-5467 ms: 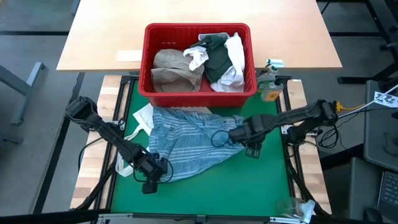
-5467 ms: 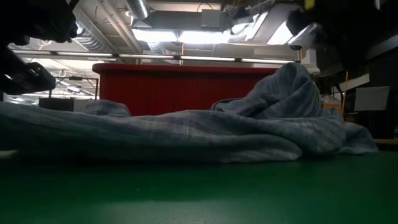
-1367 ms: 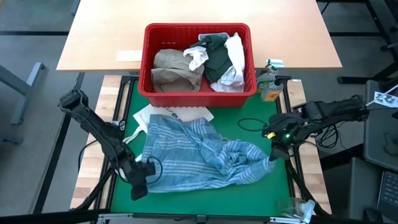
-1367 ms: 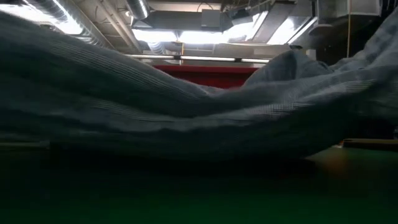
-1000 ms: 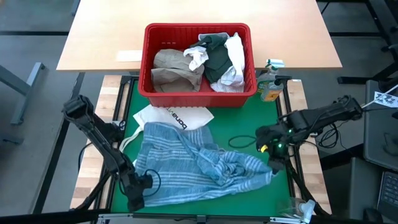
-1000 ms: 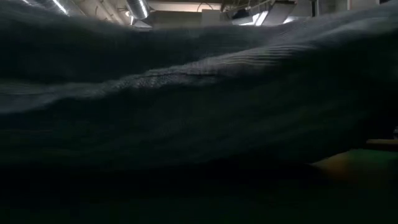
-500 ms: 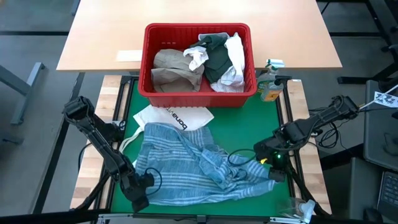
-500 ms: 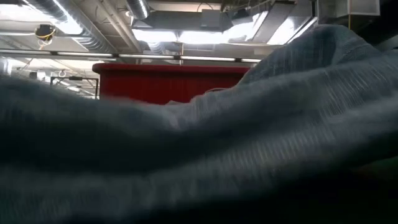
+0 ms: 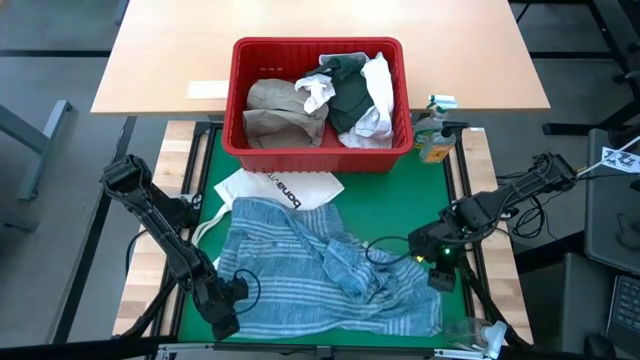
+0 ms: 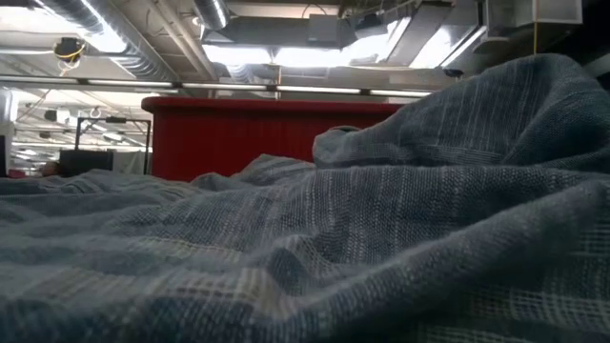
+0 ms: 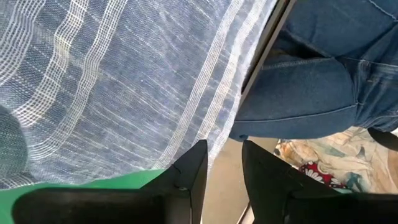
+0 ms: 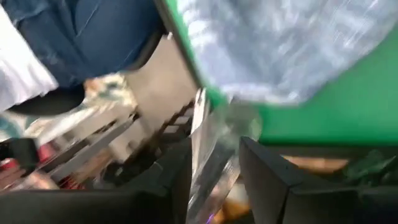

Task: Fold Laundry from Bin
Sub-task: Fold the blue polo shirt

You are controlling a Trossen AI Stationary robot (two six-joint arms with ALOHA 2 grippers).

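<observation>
The blue-striped cloth lies spread on the green mat, with rumpled folds near its middle. In the low view this cloth fills the foreground. My left gripper stands open just off the cloth's near left corner; nothing lies between its fingers. My right gripper hangs open above the cloth's near right edge, its gap holding nothing. The red bin at the far side holds tan, white and dark garments. A white tote bag lies partly under the cloth's far edge.
A bottle stands right of the bin. A black cable loop on my right arm hangs over the cloth's right part. A clear plastic bag sits at the near right corner. A person's jeans show past the near edge. Bare mat lies right of the tote.
My right gripper has gone toward the table's near edge and slightly up, and has let the cloth's right near corner go. That corner has dropped flat onto the mat and the cloth's near half has spread out. The far part has stayed.
</observation>
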